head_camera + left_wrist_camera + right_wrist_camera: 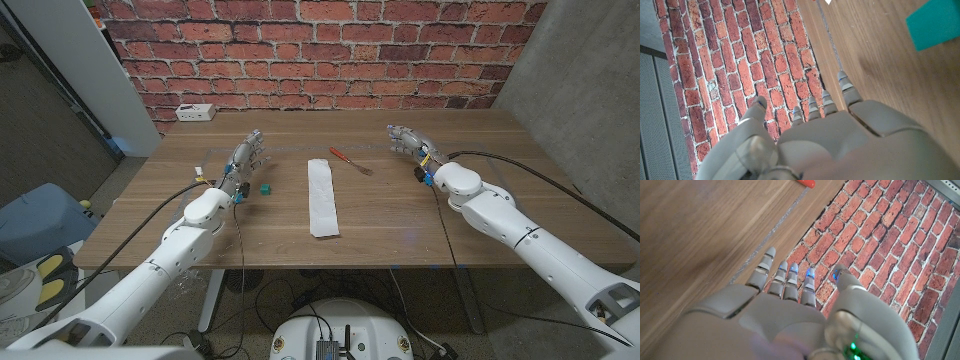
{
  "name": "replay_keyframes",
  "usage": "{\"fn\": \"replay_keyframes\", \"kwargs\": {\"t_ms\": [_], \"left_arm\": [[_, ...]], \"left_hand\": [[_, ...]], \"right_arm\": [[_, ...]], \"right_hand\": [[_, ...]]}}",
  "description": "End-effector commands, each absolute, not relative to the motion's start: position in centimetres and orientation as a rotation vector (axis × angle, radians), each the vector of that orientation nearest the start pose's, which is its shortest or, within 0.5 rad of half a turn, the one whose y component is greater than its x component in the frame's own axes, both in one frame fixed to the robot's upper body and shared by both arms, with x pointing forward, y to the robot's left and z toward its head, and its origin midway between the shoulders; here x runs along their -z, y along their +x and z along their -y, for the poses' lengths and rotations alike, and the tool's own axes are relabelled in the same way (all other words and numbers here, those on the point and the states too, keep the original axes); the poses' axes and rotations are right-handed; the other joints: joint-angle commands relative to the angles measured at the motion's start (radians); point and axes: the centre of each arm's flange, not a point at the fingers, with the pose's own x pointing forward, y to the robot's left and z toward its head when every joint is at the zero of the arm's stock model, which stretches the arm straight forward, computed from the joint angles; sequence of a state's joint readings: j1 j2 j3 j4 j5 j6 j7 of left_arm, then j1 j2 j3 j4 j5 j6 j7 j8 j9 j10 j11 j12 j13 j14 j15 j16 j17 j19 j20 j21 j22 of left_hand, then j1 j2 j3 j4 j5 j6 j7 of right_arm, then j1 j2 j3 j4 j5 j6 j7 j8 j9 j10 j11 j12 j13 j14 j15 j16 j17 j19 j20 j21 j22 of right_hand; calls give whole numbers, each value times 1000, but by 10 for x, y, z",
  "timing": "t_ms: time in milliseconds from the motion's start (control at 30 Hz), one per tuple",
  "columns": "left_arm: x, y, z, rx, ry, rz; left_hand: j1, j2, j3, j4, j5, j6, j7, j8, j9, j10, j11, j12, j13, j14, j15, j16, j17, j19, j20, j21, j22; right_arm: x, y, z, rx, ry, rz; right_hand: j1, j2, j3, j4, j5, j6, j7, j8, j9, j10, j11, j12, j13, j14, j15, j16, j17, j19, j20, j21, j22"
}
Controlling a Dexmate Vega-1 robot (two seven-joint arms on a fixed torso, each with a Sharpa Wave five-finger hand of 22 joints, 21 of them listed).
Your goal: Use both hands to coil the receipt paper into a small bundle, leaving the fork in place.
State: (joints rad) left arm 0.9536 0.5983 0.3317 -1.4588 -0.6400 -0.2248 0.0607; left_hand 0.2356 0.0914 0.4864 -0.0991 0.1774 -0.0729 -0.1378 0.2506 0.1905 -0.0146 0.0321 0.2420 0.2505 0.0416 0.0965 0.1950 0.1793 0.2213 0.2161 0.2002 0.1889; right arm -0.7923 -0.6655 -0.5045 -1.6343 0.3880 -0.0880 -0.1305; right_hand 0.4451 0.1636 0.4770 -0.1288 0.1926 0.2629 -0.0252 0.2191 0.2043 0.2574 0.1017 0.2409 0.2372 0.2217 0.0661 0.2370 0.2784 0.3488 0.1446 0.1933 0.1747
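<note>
A white strip of receipt paper (322, 198) lies flat and uncoiled along the middle of the wooden table (400, 215). A fork with a red handle (351, 160) lies just beyond it, to its right. My left hand (246, 158) stands open to the left of the paper, fingers stretched toward the brick wall and holding nothing. My right hand (414, 143) is open to the right of the fork, fingers also stretched out. In the wrist views my left hand (805, 135) and my right hand (785, 310) are empty. The fork's red handle tip (805, 183) shows at one picture edge.
A small teal block (264, 187) sits between my left hand and the paper, also seen as a teal block (935, 25). A white power strip (195, 112) lies at the table's far left corner. A brick wall (320, 50) stands behind the table.
</note>
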Motion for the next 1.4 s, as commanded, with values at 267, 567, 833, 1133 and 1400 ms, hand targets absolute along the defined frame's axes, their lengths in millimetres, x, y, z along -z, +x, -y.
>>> {"fn": "replay_keyframes", "kwargs": {"t_ms": [267, 567, 833, 1133, 1400], "left_arm": [[48, 611, -326, 154, 22, 516], [50, 606, -335, 179, 51, 467], [50, 601, -343, 183, 62, 446], [51, 599, -346, 198, 74, 426], [52, 597, -349, 216, 83, 402]], "left_hand": [[-31, 2, -3, 12, -2, 63, 16, -4, -7, 44, 1, 12, -16, 54, 8, 16, 3, 13, 0, 12, 5], [-44, 3, -4, 16, -3, 109, 32, -6, -9, 91, 9, 21, -28, 92, 10, 20, 4, 15, -1, 14, 6], [-49, 2, -5, 17, -3, 120, 37, -8, -9, 98, 20, 21, -31, 96, 12, 18, 5, 17, 0, 15, 6], [-54, 1, -7, 19, -4, 128, 40, -11, -10, 103, 18, 21, -34, 102, 15, 17, 5, 17, 0, 16, 7], [-63, -1, -10, 23, -5, 134, 41, -15, -9, 113, 21, 22, -36, 118, 16, 21, 6, 17, 0, 16, 7]], "right_arm": [[-36, 604, 185, -238, -656, 542], [-43, 599, 161, -278, -764, 569], [-47, 596, 139, -295, -874, 575], [-51, 591, 120, -315, -980, 611], [-53, 583, 102, -326, -1082, 654]], "right_hand": [[3, 9, 5, 6, 6, 20, -1, 9, -3, 24, -1, 7, -1, 16, -10, 10, -3, 9, 0, 9, 3], [6, 10, 6, 5, 8, 31, -3, 9, -5, 34, -5, 8, -4, 25, -16, 14, -5, 10, -1, 10, 3], [10, 12, 7, 5, 9, 43, -7, 10, -7, 45, -12, 9, -7, 30, -29, 15, -7, 12, -2, 10, 3], [19, 15, 10, 4, 10, 92, -7, 21, -9, 67, -16, 10, -13, 43, -42, 20, -12, 16, -6, 12, 3], [29, 20, 14, 7, 12, 147, -4, 30, -11, 110, -28, 18, -18, 72, -60, 33, -15, 27, -13, 15, 4]]}}
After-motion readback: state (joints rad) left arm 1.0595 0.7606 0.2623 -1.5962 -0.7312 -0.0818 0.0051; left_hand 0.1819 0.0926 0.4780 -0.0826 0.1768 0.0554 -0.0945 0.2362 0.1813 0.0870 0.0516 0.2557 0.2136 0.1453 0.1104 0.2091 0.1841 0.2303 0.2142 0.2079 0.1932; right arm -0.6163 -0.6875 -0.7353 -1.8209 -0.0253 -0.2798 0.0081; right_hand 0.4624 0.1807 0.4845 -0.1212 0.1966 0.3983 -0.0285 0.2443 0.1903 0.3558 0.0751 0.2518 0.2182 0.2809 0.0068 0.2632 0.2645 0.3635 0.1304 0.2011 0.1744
